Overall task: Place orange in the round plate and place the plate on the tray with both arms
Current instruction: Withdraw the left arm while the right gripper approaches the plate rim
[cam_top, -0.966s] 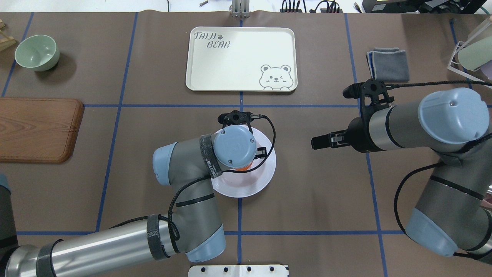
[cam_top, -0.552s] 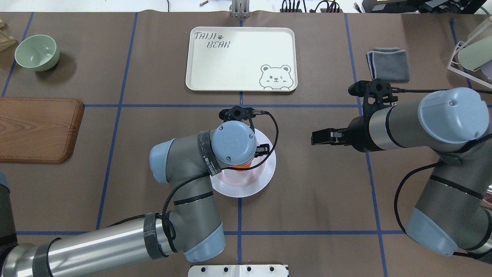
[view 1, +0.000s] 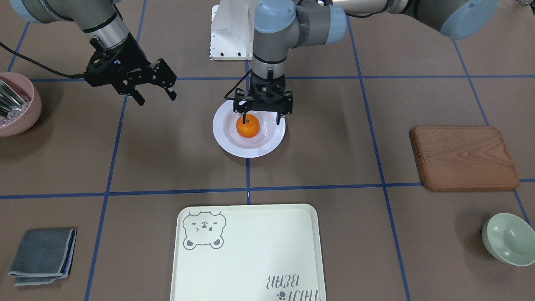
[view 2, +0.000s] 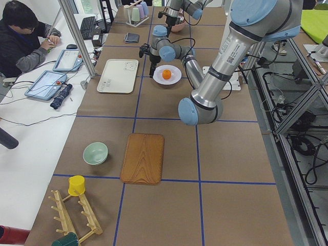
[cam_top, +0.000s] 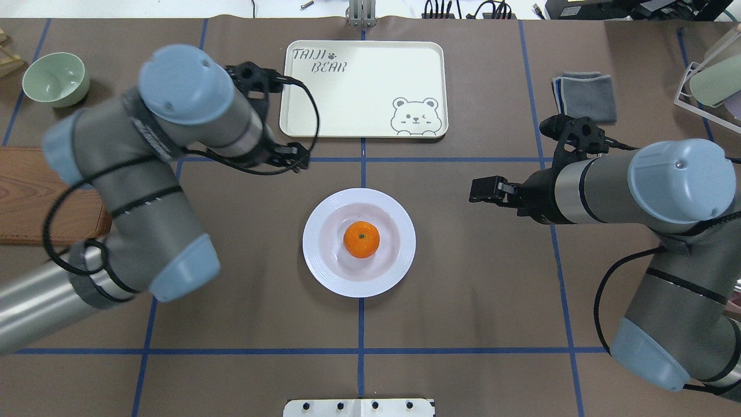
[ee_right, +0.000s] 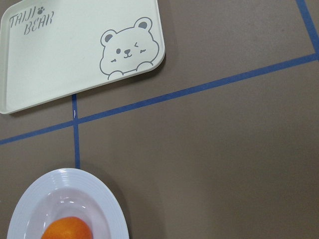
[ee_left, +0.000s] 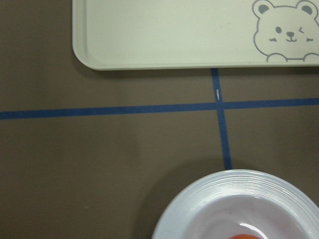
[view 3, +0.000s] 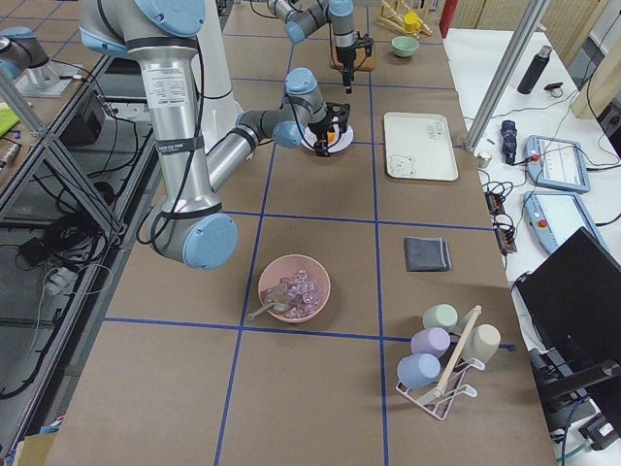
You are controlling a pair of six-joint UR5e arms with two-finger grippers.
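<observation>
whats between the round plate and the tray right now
Nothing but bare brown table cover and crossed blue tape lines lies between the round plate and the tray, clearest in the left wrist view.

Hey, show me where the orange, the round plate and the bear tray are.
orange (cam_top: 361,239): overhead view, middle of the fruit.
round plate (cam_top: 359,287): overhead view, ribbed rim on the robot's side.
tray (cam_top: 359,92): overhead view, bare middle of its surface.
</observation>
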